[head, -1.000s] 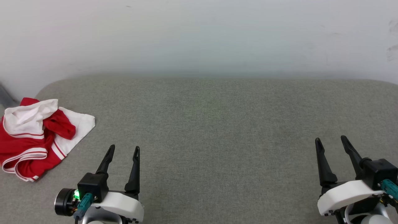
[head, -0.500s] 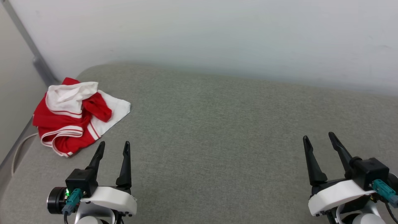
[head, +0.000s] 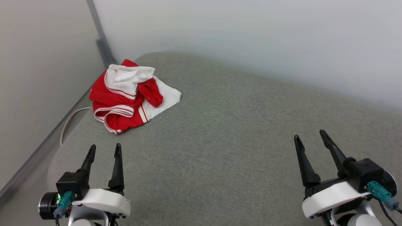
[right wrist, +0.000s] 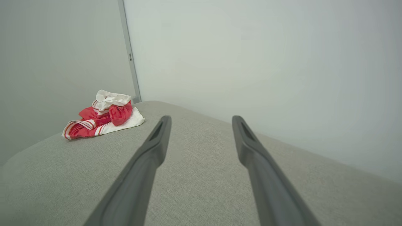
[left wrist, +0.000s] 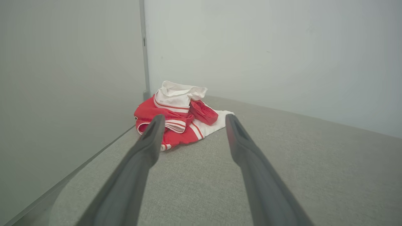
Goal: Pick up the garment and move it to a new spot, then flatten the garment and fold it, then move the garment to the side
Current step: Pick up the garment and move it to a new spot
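The garment (head: 130, 95) is a crumpled heap of red and white fabric with striped trim, lying at the far left corner of the grey padded surface (head: 226, 131). It also shows ahead in the left wrist view as the garment (left wrist: 179, 117) and off to the left in the right wrist view as the garment (right wrist: 103, 117). My left gripper (head: 105, 147) stands open near the front left, a short way short of the heap. Far off at the front right, my right gripper (head: 309, 135) is open with nothing between its fingers.
A pale wall runs behind the surface, and a side wall with a grey corner post (head: 102, 40) closes the left. A pale cable (head: 70, 117) loops down beside the surface's left edge. The surface's rounded left edge lies close to my left gripper.
The camera has turned left, so the garment now sits nearer the picture's middle and the side wall has come into view. Both grippers keep their open pose.
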